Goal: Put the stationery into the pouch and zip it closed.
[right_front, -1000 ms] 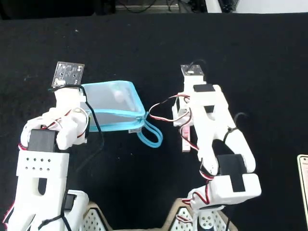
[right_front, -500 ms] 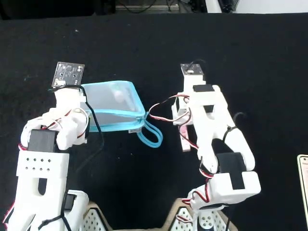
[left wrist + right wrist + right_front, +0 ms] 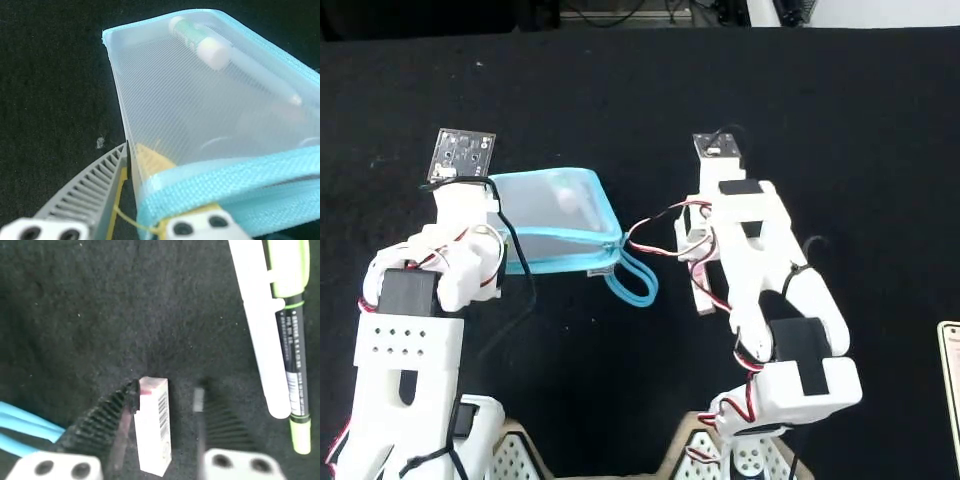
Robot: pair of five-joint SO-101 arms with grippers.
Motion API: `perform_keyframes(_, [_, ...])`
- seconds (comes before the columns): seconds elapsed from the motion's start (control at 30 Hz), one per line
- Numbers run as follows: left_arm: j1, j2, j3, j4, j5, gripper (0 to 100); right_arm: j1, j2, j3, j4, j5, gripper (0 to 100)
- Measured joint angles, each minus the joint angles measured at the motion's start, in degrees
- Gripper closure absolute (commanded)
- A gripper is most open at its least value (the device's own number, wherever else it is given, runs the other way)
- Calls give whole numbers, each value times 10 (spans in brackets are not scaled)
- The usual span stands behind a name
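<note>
From above, the translucent mesh pouch lies toward the left edge of the black felt table. My left end effector is clamped on its edge. My right end effector stands apart around a boxy eraser, beside slim pens.

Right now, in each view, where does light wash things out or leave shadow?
High view: the white arms glare against the black table, and the pouch looks pale. Left wrist view: the white cap inside the pouch is washed out. Right wrist view: the white pen glares; the right gripper shadows the table by the eraser.
</note>
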Motion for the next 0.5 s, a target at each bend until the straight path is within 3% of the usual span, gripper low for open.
perform_keyframes(0.5, [0,0,0,0,0,970,-27,-73,72,-3,14,786])
